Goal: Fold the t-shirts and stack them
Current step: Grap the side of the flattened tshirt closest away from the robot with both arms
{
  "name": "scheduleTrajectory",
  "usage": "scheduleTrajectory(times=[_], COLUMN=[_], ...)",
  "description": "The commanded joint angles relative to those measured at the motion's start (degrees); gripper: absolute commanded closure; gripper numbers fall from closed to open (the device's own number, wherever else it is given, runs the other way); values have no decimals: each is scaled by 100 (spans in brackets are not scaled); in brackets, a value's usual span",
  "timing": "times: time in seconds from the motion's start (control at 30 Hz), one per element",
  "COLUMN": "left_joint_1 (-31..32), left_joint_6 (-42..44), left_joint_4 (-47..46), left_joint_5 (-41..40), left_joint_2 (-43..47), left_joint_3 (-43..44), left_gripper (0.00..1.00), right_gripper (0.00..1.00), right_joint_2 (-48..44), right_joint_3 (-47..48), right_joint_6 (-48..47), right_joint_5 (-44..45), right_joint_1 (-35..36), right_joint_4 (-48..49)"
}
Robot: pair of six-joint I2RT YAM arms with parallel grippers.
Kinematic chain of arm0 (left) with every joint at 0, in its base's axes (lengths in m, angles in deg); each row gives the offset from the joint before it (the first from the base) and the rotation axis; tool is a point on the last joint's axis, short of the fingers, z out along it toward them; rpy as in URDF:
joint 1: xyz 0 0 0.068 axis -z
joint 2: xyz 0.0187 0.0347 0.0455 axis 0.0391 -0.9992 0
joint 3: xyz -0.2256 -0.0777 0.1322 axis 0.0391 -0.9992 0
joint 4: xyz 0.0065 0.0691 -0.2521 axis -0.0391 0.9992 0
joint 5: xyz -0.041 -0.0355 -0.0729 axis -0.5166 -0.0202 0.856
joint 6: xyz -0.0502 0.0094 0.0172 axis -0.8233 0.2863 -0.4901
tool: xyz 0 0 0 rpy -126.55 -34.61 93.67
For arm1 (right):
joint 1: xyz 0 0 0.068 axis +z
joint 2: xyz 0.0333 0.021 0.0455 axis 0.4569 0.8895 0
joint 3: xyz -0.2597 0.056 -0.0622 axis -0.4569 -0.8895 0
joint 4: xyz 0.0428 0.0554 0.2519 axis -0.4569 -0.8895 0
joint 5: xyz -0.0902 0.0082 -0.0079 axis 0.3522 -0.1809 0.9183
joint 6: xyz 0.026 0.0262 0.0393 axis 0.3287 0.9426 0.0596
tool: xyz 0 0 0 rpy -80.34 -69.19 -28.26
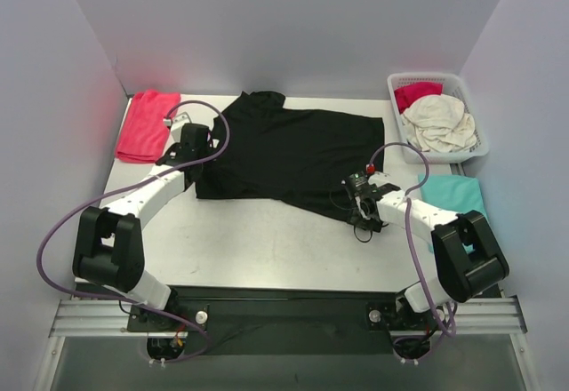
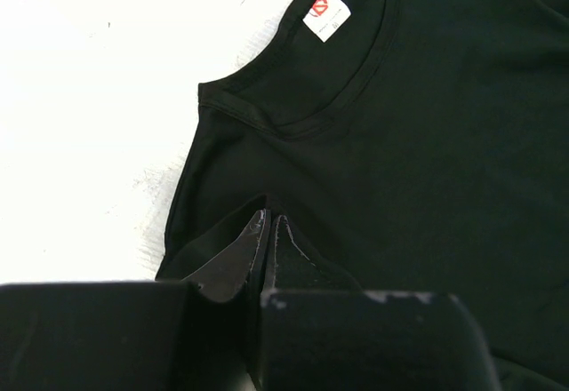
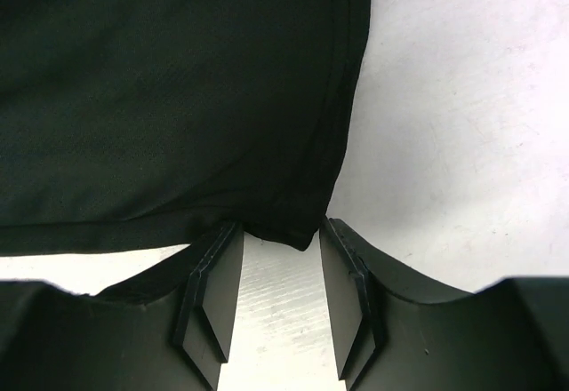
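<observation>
The black t-shirt [image 1: 293,151] lies spread flat across the middle of the table, collar to the left, and its white neck label [image 2: 326,15] shows in the left wrist view. My left gripper [image 1: 189,148] is at the shirt's left side by the shoulder. Its jaws [image 2: 269,220] are shut and pinch black cloth just below the collar. My right gripper [image 1: 363,200] is at the shirt's near right hem corner. It is open [image 3: 280,231], with the corner of the black shirt [image 3: 178,98] lying just between its fingertips, and the fingers [image 3: 213,284] rest low over the table.
A folded red towel [image 1: 147,124] lies at the far left. A white lattice basket [image 1: 478,147] at the far right holds a red shirt [image 1: 416,94] and a cream shirt [image 1: 440,123]. A teal shirt [image 1: 453,197] lies on the right, near my right arm.
</observation>
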Motion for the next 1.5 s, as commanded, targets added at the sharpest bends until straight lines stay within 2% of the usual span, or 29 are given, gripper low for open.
scheduleTrajectory(times=[0.0,0.27,0.43,0.47,0.5,0.57,0.6,0.63,0.7,0.77,0.87,0.97,1.33,1.43,1.47], left_joint_1=[21,21,21,21,21,21,12,12,20,20,12,21,12,12,20], left_joint_6=[-34,-16,-16,-8,-8,-8,1,1,10,1,10,19,19,19,10], left_joint_4=[42,33,33,33,51,60,68,68,68,68,68,68,86,95,95], left_joint_5=[-121,-103,-94,-94,-94,-112,-112,-121,-129,-121,-129,-129,-156,-165,-165], left_joint_2=[196,143,108,108,125,143,152,161,169,161,178,169,187,196,205], left_joint_3=[18,53,62,70,71,71,62,62,62,53,44,35,27,27,27], left_gripper=[100,100,100,100,100,100,100,100,100,100,100,100,100,100,100], right_gripper=[60,60,63,68,78,88,97,100,100,95,72,65,67,72,79], right_joint_2=[46,-385,-218,-174,-78,11,11,-15,-68,-156,-270,-332,-104,-77,-86], right_joint_3=[140,122,148,157,157,148,131,113,70,43,-10,-54,-282,-335,-344], right_joint_6=[113,87,69,69,86,113,113,113,96,95,113,122,271,289,297], right_joint_5=[448,519,554,528,502,484,475,466,466,475,545,563,273,203,185], right_joint_1=[89,107,98,98,90,90,98,98,90,98,98,98,63,46,37], right_joint_4=[-167,-167,-149,-140,-131,-114,-114,-114,-114,-140,-210,-237,52,106,106])
